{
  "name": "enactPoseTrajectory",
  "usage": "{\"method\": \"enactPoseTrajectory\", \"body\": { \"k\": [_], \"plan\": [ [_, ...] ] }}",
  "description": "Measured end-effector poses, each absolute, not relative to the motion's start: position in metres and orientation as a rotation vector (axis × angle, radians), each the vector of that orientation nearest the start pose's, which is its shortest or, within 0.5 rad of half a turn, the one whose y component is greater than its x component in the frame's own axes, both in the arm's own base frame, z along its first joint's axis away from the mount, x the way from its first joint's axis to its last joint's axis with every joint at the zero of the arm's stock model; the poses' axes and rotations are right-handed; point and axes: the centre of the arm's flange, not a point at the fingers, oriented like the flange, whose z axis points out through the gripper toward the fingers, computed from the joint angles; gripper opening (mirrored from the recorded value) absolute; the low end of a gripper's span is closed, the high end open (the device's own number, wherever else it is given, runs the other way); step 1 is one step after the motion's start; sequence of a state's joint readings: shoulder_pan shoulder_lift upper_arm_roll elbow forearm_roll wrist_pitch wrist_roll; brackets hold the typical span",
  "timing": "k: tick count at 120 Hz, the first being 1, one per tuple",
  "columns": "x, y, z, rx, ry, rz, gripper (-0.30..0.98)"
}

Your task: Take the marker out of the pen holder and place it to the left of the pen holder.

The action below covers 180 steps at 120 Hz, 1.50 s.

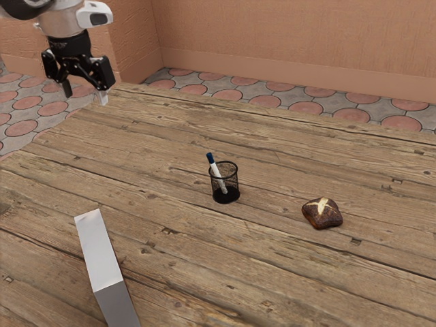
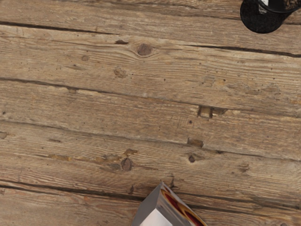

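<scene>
My gripper (image 1: 84,94) is high at the upper left of the exterior view, its two fingers apart with nothing between them. Well away from it, a black mesh pen holder (image 1: 235,184) stands upright on the wooden table. The marker (image 1: 216,172), white with a blue end, leans inside the holder with that blue end above the rim. At the wrist view's upper right corner appear the dark pen holder (image 2: 260,22) and a white bit of the marker (image 2: 264,5).
A brown bread roll (image 1: 322,213) with a pale cross lies on the table (image 1: 163,136), toward the exterior view's right from the holder. A long grey-white box (image 1: 100,255) is nearer the camera. A grey corner with red and yellow print (image 2: 174,207) shows in the wrist view.
</scene>
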<state>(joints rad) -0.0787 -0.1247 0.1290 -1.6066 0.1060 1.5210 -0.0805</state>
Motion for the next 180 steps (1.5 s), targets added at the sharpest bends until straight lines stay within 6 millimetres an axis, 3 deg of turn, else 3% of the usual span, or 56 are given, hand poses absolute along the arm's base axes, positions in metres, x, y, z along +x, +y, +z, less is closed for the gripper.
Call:
{"method": "enactPoseTrajectory", "body": {
  "k": [24, 47, 65, 85, 107, 137, 180],
  "plan": [
    [0.52, 0.035, 0.668, -3.043, -0.2, -0.132, 0.69],
    [0.594, 0.021, 0.57, -3.12, -0.215, -0.049, 0.69],
    [0.645, -0.008, 0.49, -3.174, -0.194, -0.057, 0.69],
    [0.691, -0.031, 0.433, -3.194, -0.16, -0.139, 0.69],
    [0.716, -0.041, 0.415, -3.201, -0.141, -0.257, 0.69],
    [0.745, -0.034, 0.393, -3.187, -0.115, -0.336, 0.69],
    [0.755, -0.026, 0.369, -3.183, -0.047, -0.352, 0.69]
  ]
}}
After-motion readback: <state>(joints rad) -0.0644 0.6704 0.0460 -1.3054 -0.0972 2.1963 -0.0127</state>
